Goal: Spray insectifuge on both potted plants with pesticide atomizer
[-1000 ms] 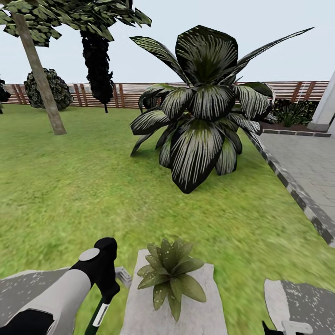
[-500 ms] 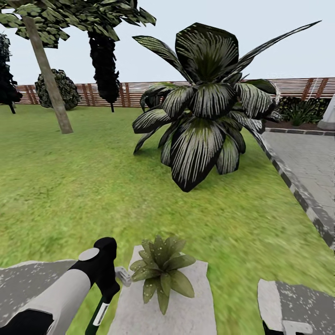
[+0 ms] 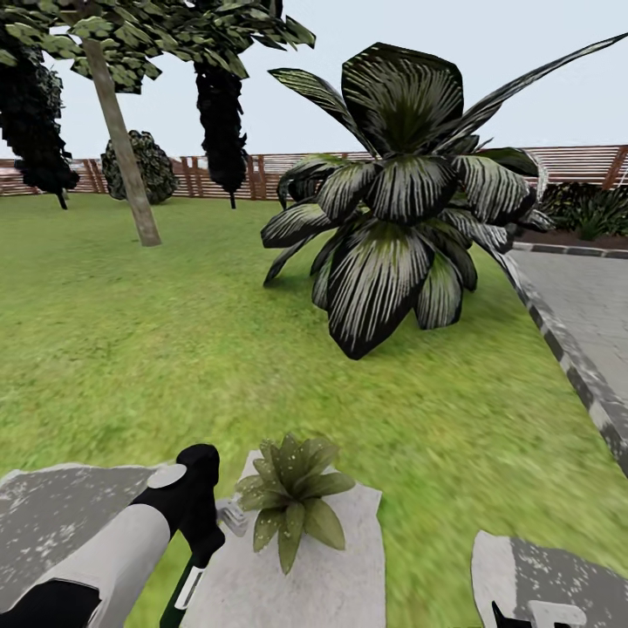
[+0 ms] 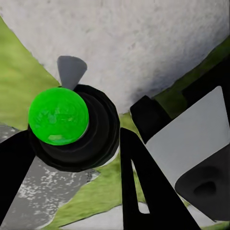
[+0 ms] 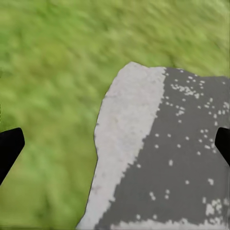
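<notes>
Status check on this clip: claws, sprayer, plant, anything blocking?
Left claw shut on the atomizer, nozzle beside the potted plant. Right claw open over a stepping stone. Nothing between nozzle and plant.

Bright daylight, lawn [image 3: 131,349] blurred, hard shadows on the stepping stones

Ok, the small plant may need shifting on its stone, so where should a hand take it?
Probably low at the base, a hand coming in level from its right, where the stepping stone lies bare. The potted plant spreads drooping leaves over its pot, hiding it from above, so a top-down grip would likely just crush foliage.
</notes>
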Controlling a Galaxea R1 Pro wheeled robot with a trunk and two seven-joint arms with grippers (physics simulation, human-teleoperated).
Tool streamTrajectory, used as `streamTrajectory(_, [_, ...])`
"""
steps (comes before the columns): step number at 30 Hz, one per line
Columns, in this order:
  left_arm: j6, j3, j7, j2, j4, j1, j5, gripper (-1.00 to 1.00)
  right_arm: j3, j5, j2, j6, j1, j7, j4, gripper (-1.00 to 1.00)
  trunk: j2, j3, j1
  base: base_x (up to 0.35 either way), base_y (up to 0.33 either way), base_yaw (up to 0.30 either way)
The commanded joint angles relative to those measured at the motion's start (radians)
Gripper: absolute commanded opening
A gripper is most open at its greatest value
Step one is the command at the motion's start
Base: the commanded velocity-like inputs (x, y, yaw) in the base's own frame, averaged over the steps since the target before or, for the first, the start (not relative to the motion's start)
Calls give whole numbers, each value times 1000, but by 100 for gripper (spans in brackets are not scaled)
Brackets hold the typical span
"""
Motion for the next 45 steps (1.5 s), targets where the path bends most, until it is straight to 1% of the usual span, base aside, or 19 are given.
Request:
streamTrajectory(1, [10, -4, -10, 0, -2, -1, -7, -100, -9, 2, 0, -4, -1, 8, 0, 100, 0, -1, -1, -213, -176, 276])
streamTrajectory(5, [10, -4, -11, 1, -30, -1, -7, -100, -9, 2, 0, -4, -1, 8, 0, 100, 0, -1, -1, -65, -52, 276])
streamTrajectory(9, [13, -5, -17, -6, -79, -13, -7, -100, -9, 2, 0, -4, -1, 8, 0, 100, 0, -1, -1, -7, -6, 118])
streamTrajectory(12, [16, -5, -30, -18, -90, -46, -7, -100, -9, 2, 0, -4, -1, 8, 0, 100, 0, -1, -1, -1, -1, 14])
streamTrajectory(13, [16, -6, -38, -20, -90, -58, -7, -100, -9, 2, 0, -4, -1, 8, 0, 100, 0, -1, -1, 0, 0, 4])
streamTrajectory(15, [16, -6, -75, -22, -89, -85, -9, -100, -9, 2, 0, -4, -1, 8, 0, 100, 0, -1, -1, 0, 0, 2])
streamTrajectory(16, [15, -9, -112, -23, -89, -95, -15, -100, -9, 2, 0, -4, -1, 8, 0, 100, 0, -1, -1, 0, 0, 0])
streamTrajectory(17, [15, -11, -131, -24, -88, -99, -18, -100, -9, 2, 0, -4, -1, 8, 0, 100, 0, -1, -1, 0, 0, 0])
streamTrajectory(19, [15, -13, -142, -23, -88, -101, -20, -100, -10, 2, 0, -4, -1, 8, 0, 100, 0, -1, -1, 0, 0, 0])
streamTrajectory(27, [15, -12, -142, -18, -90, -101, -21, -100, -10, 2, 0, -4, -1, 8, 0, 100, 0, -1, -1, 7, -26, 0])
streamTrajectory(33, [15, -14, -142, -21, -90, -94, -20, -100, -9, 2, 0, -4, -1, 8, 0, 100, 0, -1, -1, 70, -240, 0])
streamTrajectory(38, [15, -14, -142, -18, -90, -92, -20, -100, -9, 2, 0, -4, -1, 7, 0, 100, 0, -1, -1, 12, -270, 3])
streamTrajectory(45, [13, -14, -142, -9, -90, -98, -20, -100, -9, 2, 0, -4, -1, 7, 0, 100, 0, -1, -1, 134, -162, 214])
